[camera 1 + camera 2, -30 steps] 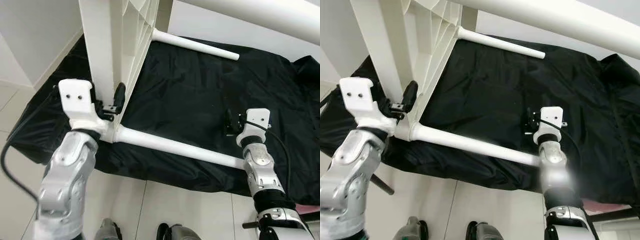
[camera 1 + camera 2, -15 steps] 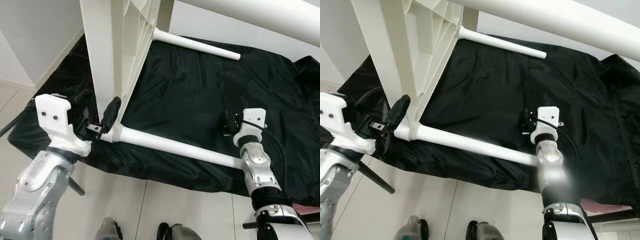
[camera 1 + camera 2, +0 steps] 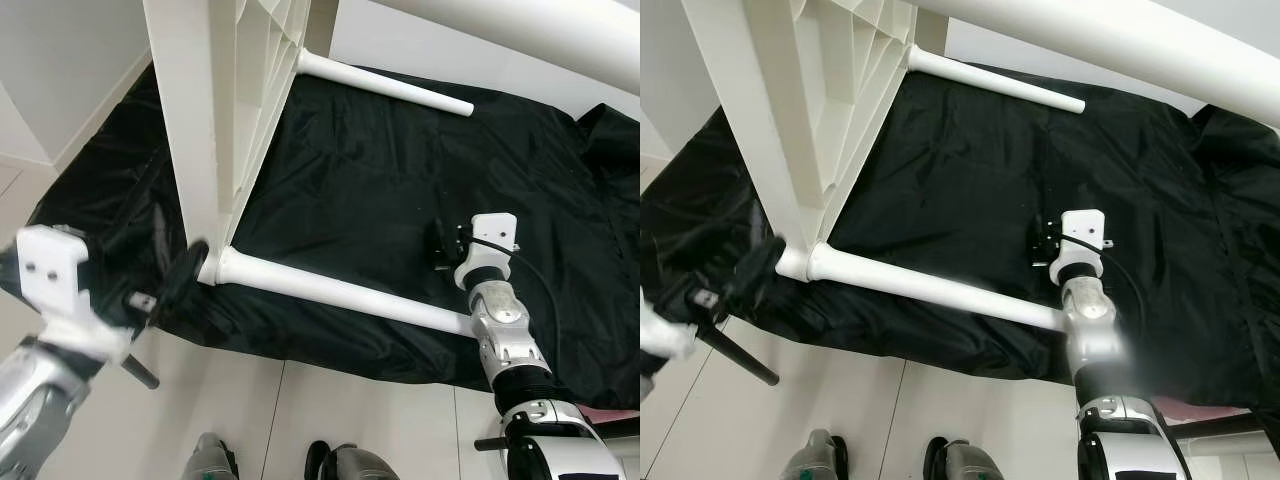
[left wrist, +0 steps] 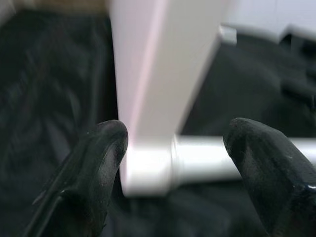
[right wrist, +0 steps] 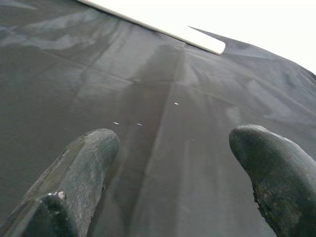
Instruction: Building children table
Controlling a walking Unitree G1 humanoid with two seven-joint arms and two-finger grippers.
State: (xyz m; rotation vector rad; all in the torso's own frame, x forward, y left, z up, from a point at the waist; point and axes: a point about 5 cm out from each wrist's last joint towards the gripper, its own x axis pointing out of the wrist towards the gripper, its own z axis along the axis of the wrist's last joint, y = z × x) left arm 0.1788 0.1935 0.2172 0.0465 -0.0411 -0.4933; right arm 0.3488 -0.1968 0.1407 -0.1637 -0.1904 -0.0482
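Beside the leg socket at the tabletop's low corner | left gripper spread wide, fingers either side of socket, not gripping; nearer arm | near table leg runs from socket toward right gripper; that one wide, empty, over black cloth | far leg beyond

Bright even light, glare on right arm, motion-blurred left gripper.
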